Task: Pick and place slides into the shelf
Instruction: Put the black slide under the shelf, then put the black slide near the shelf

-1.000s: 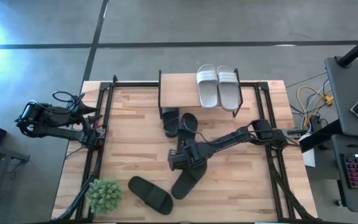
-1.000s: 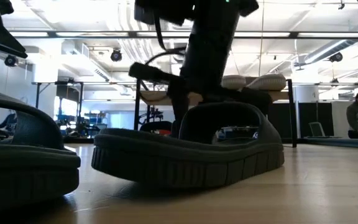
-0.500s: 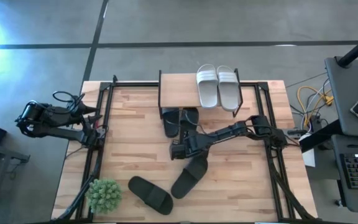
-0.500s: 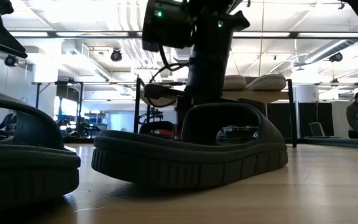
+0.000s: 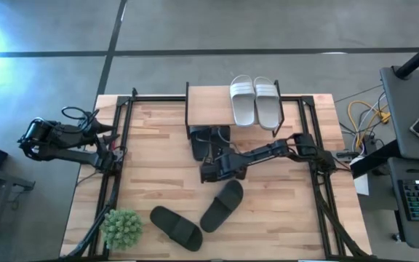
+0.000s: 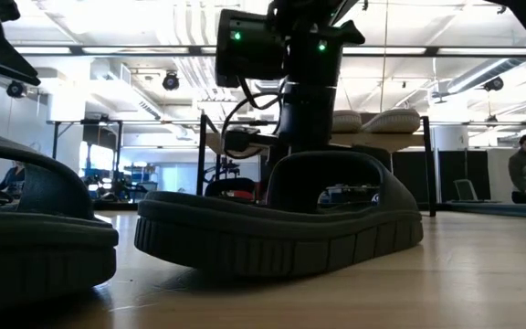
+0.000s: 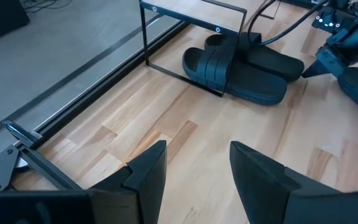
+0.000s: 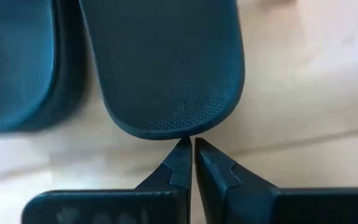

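Plant (image 5: 121, 227) is sitting lower left; my left gripper (image 7: 192, 167) is idling at the left table edge, fingers apart and holding nothing. At centre, my right gripper (image 8: 188, 163), pinched shut and empty, is nudging the rounded, stippled heel of a black slide (image 8: 166, 68). Its long axis is pointing straight into the shelf (image 5: 209, 105), beside another black slide (image 8: 20, 62).

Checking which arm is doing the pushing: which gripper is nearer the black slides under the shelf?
Right. The right gripper, shut, has its fingertips at the heel of one of the black slides under the shelf. The left gripper waits at the table's left edge, well away.
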